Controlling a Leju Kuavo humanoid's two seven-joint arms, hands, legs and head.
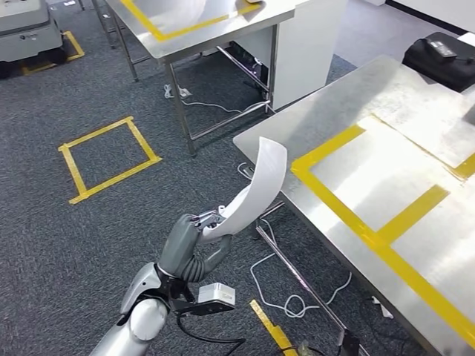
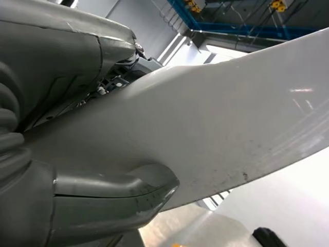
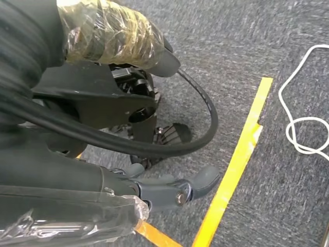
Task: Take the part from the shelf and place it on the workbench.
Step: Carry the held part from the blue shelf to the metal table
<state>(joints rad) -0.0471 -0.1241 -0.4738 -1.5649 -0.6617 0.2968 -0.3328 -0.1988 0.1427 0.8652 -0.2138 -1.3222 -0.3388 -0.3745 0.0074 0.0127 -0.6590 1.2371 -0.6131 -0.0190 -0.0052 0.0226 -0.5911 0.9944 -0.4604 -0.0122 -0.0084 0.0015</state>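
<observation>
My left hand [image 1: 188, 245] holds a curved white part [image 1: 259, 185] by its lower end, out over the carpet beside the workbench [image 1: 358, 96]. The part's upper tip reaches up to the near corner of the steel bench top. In the left wrist view the white part [image 2: 217, 123] runs across the picture with my thumb [image 2: 116, 198] pressed under it and the hand [image 2: 50, 77] wrapped round it. My right hand [image 3: 170, 188] hangs low over the carpet with its fingers apart and nothing in them.
Yellow tape [image 1: 369, 230] marks rectangles on the workbench. A black case [image 1: 439, 59] lies at its far end. A second steel table [image 1: 213, 30] stands behind. A taped square [image 1: 106, 157] and white cables [image 1: 280, 297] lie on the grey carpet; tape strip [image 3: 236, 154] runs beneath my right hand.
</observation>
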